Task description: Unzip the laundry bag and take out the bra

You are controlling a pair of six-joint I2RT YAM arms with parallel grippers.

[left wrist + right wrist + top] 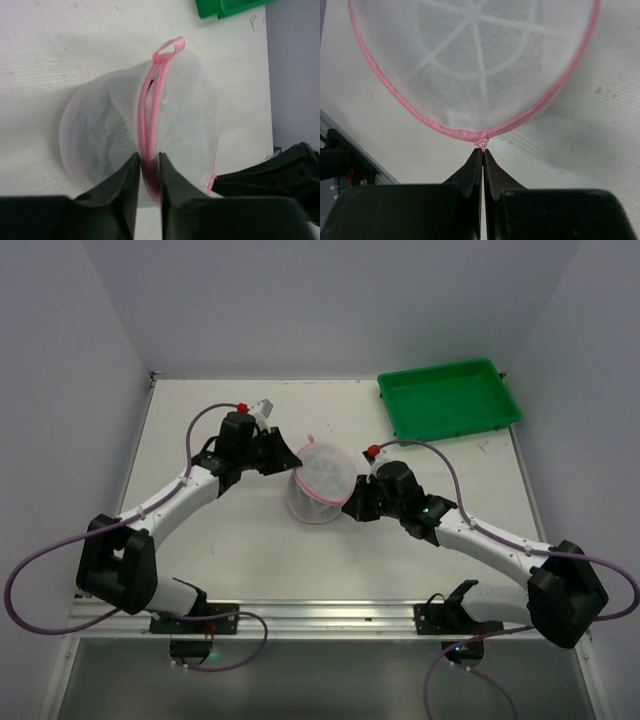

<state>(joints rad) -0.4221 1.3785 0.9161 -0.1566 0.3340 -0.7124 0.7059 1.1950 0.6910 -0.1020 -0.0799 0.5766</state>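
The laundry bag (320,483), a round pouch of white mesh with pink zipper trim, stands upright at the table's middle between both arms. From the left, my left gripper (291,463) (148,162) is slightly open around the pink zipper seam (147,125) at the bag's rim. On the bag's right side, my right gripper (351,502) (482,152) is shut on the small pink zipper pull (482,143) at the lower edge of the bag's round face (480,65). A pink hanging loop (170,48) sticks out at the far end of the seam. The bra is hidden; I cannot make it out through the mesh.
A green tray (450,400) (225,6) stands at the table's back right corner. Grey walls close in the table on three sides. The metal rail (320,615) carrying the arm bases runs along the near edge.
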